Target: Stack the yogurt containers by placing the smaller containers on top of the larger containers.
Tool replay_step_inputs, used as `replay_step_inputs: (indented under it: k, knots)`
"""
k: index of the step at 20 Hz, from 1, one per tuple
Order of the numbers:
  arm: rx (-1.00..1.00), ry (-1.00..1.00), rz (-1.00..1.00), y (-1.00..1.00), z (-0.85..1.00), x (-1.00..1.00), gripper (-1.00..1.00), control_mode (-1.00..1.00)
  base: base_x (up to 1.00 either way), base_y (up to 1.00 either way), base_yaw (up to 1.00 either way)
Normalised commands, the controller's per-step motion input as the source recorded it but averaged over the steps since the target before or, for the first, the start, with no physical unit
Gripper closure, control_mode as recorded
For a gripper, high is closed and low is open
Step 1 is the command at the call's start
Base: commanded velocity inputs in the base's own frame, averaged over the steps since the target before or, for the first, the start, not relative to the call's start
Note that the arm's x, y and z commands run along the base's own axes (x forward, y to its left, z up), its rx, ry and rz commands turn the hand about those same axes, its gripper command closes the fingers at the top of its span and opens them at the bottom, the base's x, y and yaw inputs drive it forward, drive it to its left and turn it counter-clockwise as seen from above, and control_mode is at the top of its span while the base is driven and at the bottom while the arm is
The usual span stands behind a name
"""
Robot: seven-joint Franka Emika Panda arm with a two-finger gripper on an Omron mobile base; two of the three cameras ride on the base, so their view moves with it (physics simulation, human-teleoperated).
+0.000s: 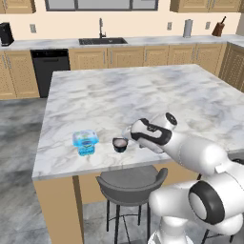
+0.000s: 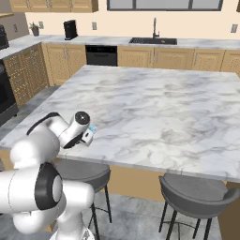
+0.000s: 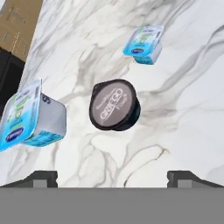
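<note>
The gripper [image 3: 112, 177] stood with its jaws spread wide and nothing between them, poised above the near edge of the marble island counter [image 1: 143, 90]. Directly ahead of the fingertips [image 3: 43, 177], in the hand view, lay the dark round yogurt cup [image 3: 114, 105], its lid lettered "GREGO", resting on the counter and apart from both fingers. In the left base view this dark cup [image 1: 119, 144] sat just beside the arm's wrist, near the counter's front edge. To its left stood the larger squarish translucent blue tub [image 1: 86, 142], close by but not touching; in the hand view it [image 3: 30, 116] appeared at the left margin, partly cut off. Farther out, the tiny translucent blue cup [image 3: 144, 43] stood well apart from the dark cup. Below the counter's overhang stood a grey bar stool [image 1: 131, 183]. Against the far wall ran wooden cabinets with a sink [image 1: 102, 41].
</note>
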Motion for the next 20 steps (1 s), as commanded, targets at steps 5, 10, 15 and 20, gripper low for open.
replay_step_inputs:
  k: [5, 10, 15, 20]
  knots:
    - [0.00, 0.00, 0.00, 0.00, -0.12, 0.20, -1.00, -1.00, 0.00, 0.00, 0.00]
    - [0.00, 0.00, 0.00, 0.00, -0.10, 0.17, -1.00, -1.00, 0.00, 0.00, 0.00]
    - [0.00, 0.00, 0.00, 0.03, -0.12, 0.12, -1.00, -1.00, 0.00, 0.00, 0.00]
    - [0.00, 0.00, 0.00, 0.09, -0.11, 0.12, -1.00, -1.00, 0.00, 0.00, 0.00]
